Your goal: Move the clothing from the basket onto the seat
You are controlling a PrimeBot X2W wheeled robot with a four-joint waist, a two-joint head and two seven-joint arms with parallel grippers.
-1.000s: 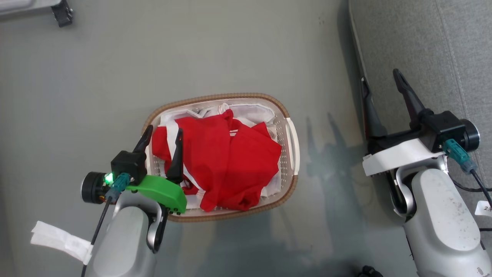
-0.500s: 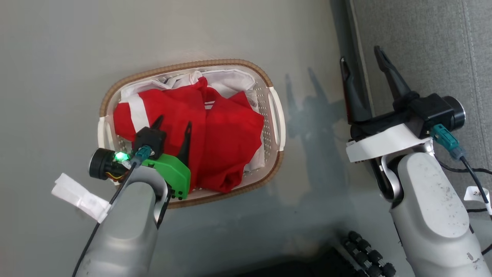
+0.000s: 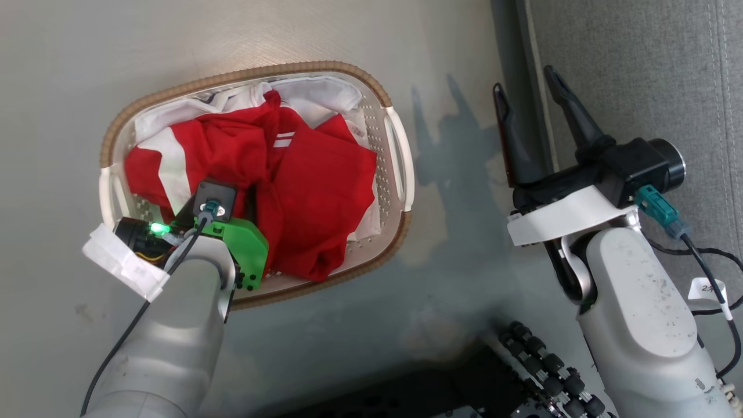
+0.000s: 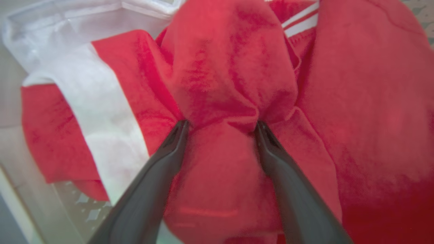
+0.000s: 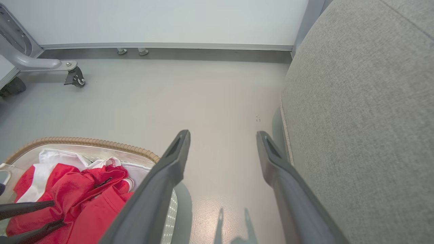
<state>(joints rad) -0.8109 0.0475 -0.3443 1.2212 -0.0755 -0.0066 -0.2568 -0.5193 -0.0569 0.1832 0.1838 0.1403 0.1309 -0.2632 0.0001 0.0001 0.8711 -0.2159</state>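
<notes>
Sitting on grey floor [image 3: 290, 29] near the seat [image 3: 638, 58], basket [image 3: 232, 75] holds clothing [image 3: 313, 191]; left hand [image 4: 220, 127] apart, pressed in; right hand [image 3: 522, 78] apart.

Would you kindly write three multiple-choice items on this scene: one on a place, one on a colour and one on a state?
1. Where does the clothing lie? A on the seat; B in the basket; C on the floor.
2. What colour is the basket's rim? A blue; B black; C brown.
3. How is the right tool? A open and empty; B shut on a sleeve; C shut on a handle.

Answers: 1 B, the red fabric sits within the basket's walls. 2 C, the woven band around the top is brown. 3 A, its fingers stand apart with nothing between them.
</notes>
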